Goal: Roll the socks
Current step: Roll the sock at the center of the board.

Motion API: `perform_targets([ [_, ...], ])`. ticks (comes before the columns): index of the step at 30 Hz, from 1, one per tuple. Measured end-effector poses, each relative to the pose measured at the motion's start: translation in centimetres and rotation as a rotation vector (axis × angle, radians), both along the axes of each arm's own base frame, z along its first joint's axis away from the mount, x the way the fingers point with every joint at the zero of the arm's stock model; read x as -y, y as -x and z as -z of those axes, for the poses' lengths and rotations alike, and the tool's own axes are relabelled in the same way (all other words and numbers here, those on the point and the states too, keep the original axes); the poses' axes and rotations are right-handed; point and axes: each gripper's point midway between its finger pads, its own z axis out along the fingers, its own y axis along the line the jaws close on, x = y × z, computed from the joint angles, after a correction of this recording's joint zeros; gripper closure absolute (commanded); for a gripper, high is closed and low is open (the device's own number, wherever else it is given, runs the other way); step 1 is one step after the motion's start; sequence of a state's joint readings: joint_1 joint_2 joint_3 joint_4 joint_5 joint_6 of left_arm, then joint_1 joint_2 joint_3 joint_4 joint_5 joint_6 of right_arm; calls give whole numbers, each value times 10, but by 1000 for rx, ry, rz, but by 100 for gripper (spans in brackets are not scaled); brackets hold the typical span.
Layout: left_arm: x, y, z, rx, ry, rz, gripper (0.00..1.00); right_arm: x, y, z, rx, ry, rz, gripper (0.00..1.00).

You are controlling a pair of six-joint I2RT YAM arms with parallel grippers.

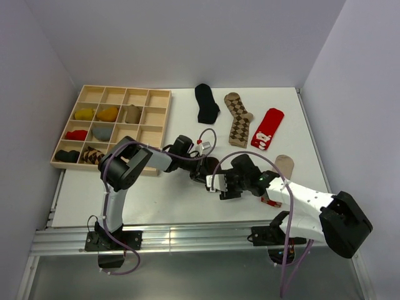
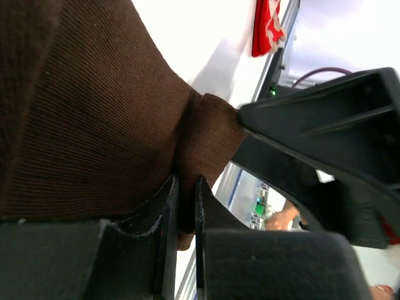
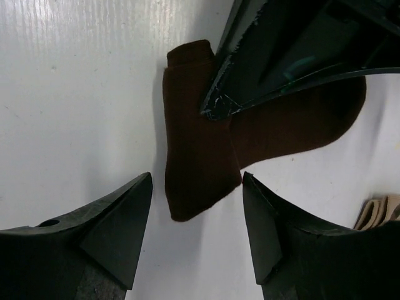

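Note:
A dark brown sock [image 3: 200,156] lies folded on the white table. My left gripper [image 2: 185,206] is shut on a fold of its ribbed fabric [image 2: 94,112]. My right gripper [image 3: 197,209] is open, its fingertips [image 3: 134,212] on either side of the sock's near end and just short of it. In the top view both grippers, left [image 1: 201,169] and right [image 1: 217,184], meet at the table's middle and hide the sock. A black sock [image 1: 206,103], an argyle sock [image 1: 239,119], a red sock [image 1: 267,128] and a tan sock [image 1: 284,164] lie flat further back and right.
A pale wooden grid tray [image 1: 125,88] stands at the back left with several rolled socks in its cells. The left gripper's finger [image 3: 281,56] crosses the top of the right wrist view. Grey walls enclose the table on three sides.

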State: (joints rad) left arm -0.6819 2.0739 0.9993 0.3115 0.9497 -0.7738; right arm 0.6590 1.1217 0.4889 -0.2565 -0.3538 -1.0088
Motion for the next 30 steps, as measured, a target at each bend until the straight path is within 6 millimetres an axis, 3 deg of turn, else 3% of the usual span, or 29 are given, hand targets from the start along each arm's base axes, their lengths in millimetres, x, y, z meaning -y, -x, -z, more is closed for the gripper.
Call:
perform_targets([
  [6,-2,6,1,-39,-1,22,100,-4,1,19,31,62,-19,41],
  [9,-3,8,1,-56,-3,31,100,-9,-3,23,50,71,-25,62],
  [10,-3,8,1,-60,-5,32,100,-9,-4,24,51,76,-23,74],
  [12,-3,8,1,-66,-11,32,99,-9,-6,26,52,85,-17,80],
  [17,-4,4,2,-53,-44,19,91,-9,-8,25,10,128,-16,83],
  [21,-7,-7,-5,58,-102,-51,82,-8,-11,21,-69,186,-10,84],
  [26,-15,-19,-33,232,-102,-156,77,-6,-18,10,-141,181,8,84],
  [30,-30,-33,-56,351,-82,-270,77,19,-6,20,-259,263,45,84],
])
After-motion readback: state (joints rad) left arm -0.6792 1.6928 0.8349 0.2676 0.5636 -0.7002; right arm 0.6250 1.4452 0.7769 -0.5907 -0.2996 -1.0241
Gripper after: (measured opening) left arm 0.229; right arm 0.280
